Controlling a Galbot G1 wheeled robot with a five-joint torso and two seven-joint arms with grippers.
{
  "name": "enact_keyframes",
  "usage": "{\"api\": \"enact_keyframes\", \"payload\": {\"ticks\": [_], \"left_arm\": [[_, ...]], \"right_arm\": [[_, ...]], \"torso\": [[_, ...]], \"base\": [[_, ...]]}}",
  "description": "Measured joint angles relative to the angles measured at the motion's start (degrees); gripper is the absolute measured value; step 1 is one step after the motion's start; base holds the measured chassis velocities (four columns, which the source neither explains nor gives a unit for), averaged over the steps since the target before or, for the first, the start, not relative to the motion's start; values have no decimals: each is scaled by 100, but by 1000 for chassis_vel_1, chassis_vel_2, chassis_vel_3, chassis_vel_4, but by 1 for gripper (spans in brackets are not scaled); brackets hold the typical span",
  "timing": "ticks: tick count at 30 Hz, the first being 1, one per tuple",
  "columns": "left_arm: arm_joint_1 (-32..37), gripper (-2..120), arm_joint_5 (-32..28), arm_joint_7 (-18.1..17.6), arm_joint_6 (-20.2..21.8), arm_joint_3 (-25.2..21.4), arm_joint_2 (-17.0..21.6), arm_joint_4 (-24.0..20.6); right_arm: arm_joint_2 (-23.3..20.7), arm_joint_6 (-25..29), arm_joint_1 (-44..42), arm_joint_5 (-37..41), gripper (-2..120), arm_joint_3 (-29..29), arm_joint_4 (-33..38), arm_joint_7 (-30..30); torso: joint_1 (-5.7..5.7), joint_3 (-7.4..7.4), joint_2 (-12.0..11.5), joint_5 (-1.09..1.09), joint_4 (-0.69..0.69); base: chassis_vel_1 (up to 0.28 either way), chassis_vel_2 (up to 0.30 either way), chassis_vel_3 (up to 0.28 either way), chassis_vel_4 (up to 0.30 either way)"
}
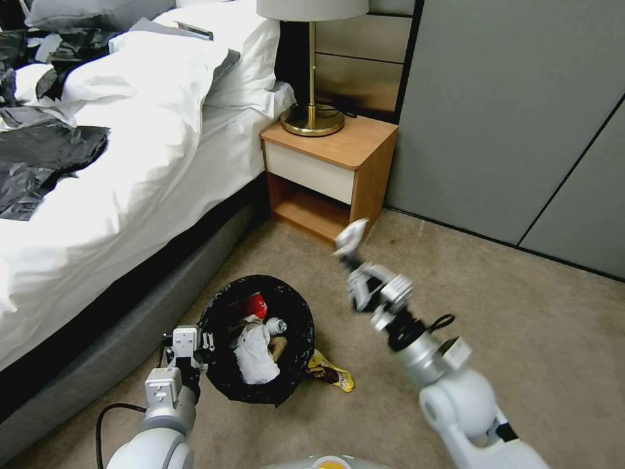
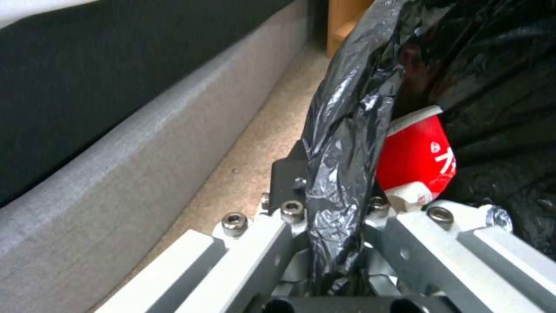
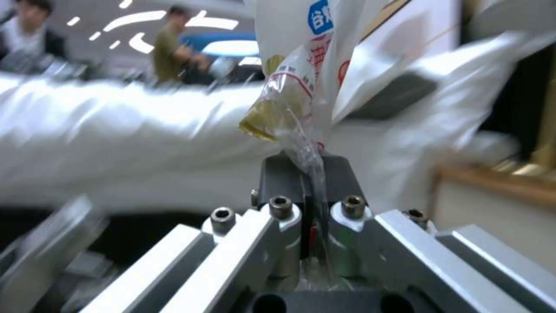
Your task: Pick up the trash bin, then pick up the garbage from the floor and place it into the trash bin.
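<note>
Head view: round trash bin lined with a crinkly black plastic bag (image 1: 286, 365) sits lower centre of the frame on beige carpet, beside the grey upholstered bed base. Inside it: white crumpled tissue (image 1: 255, 355), red paper cup (image 1: 257, 305), a small bottle end. A yellow snack wrapper (image 1: 331, 373) lies on the carpet touching the bin's right side. Left end effector (image 1: 195, 342) at lower left is clamped on the bin's left rim. Right end effector (image 1: 350, 251) is at frame centre, raised above and right of the bin, pinching a pale crinkled plastic packet (image 1: 351, 236).

Left wrist view: the left end effector (image 2: 333, 208) has its fingers closed tight on the glossy, wrinkled black bag rim (image 2: 342, 130); the squashed red-and-white cup (image 2: 417, 156) is just behind the rim, at centre right.

Right wrist view: the right end effector (image 3: 312, 200) is nearly fully closed on the thin, clear-and-white printed plastic packet (image 3: 301, 87), which sticks upward to the top centre. White bedding blurred behind.
</note>
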Motion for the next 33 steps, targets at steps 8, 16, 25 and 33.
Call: {"api": "enact_keyframes", "payload": {"ticks": [8,16,25,33], "left_arm": [[76,0,24,-1,0,-5,-16,-67],[94,0,109,-2,-2,104,-80,-87],[98,0,172,-2,-16,216,-103,-72],[121,0,172,-3,-25,231,-102,-74]], "right_arm": [[206,62,339,-368,0,-984,-1070,102],[474,27,641,-425,0,-1269,-1943,318],[532,-120,814,-483,9,-1320,-2159,505],[527,-161,792,-484,40,-1310,-2093,580]], "torso": [[0,0,0,0,0],[0,0,0,0,0],[-1,0,0,1,0],[-1,0,0,1,0]], "base": [[0,0,0,0],[0,0,0,0],[0,0,0,0],[0,0,0,0]]}}
